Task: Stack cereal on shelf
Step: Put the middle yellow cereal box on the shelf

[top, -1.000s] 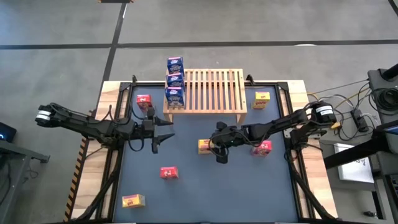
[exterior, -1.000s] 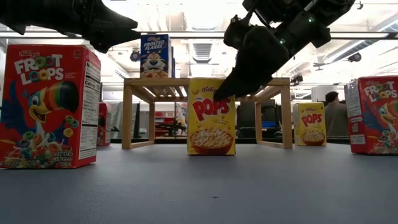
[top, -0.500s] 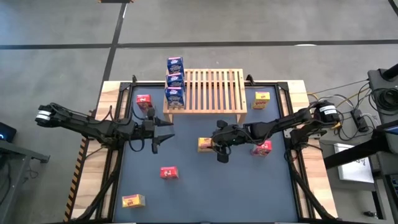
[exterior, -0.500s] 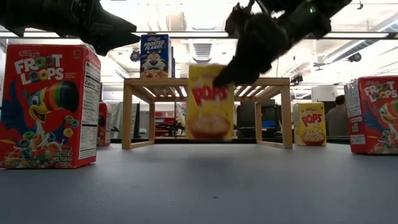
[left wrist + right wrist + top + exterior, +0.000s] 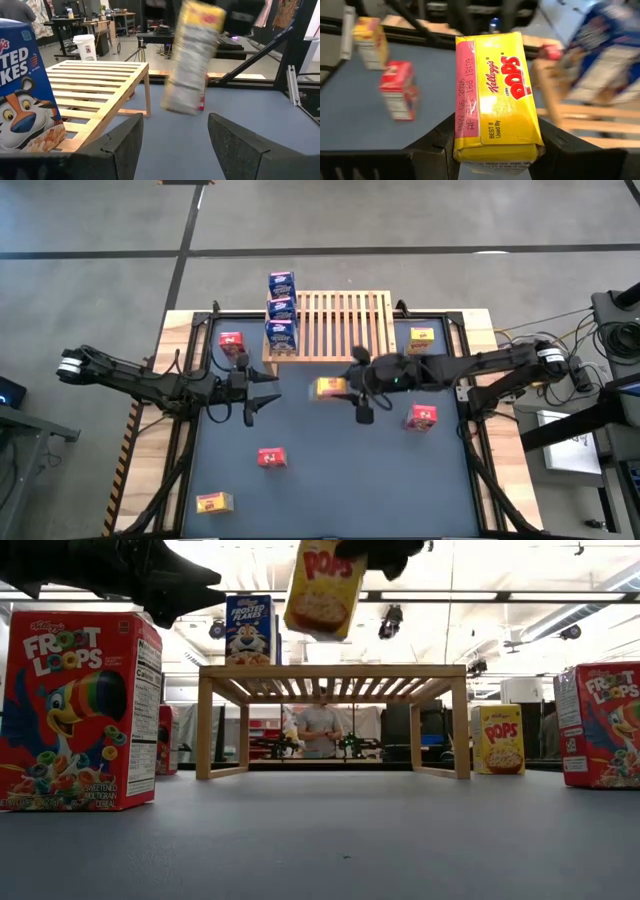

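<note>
My right gripper (image 5: 352, 386) is shut on a yellow cereal box (image 5: 330, 388), held in the air in front of the wooden shelf's (image 5: 345, 325) near edge. In the low view this box (image 5: 325, 585) is higher than the shelf top (image 5: 335, 670). Three blue boxes (image 5: 282, 308) stand in a row on the shelf's left end. Two more yellow boxes (image 5: 421, 339) (image 5: 214, 502) and three red boxes (image 5: 231, 340) (image 5: 271, 457) (image 5: 421, 417) stand on the table. My left gripper (image 5: 264, 394) hangs open left of the shelf's near corner and touches nothing. My right gripper pinches the yellow box between its two fingers (image 5: 440, 145), one on each opposite side of its upper end (image 5: 495, 135). It reaches in from the table's right. The box is lifted clear and hangs tilted below the fingers (image 5: 325, 585).
The slats to the right of the blue boxes (image 5: 350, 320) are bare. The table's near middle (image 5: 340, 480) is open. A person (image 5: 320, 730) stands in the room beyond the table, seen under the shelf. Cables and equipment lie off the table's right edge (image 5: 570, 370).
My right gripper has lifted the yellow box off the table, moving up and toward the shelf. The box stood upright on the table a second ago; now it is higher than the shelf top and tilted. The left arm has kept still.
</note>
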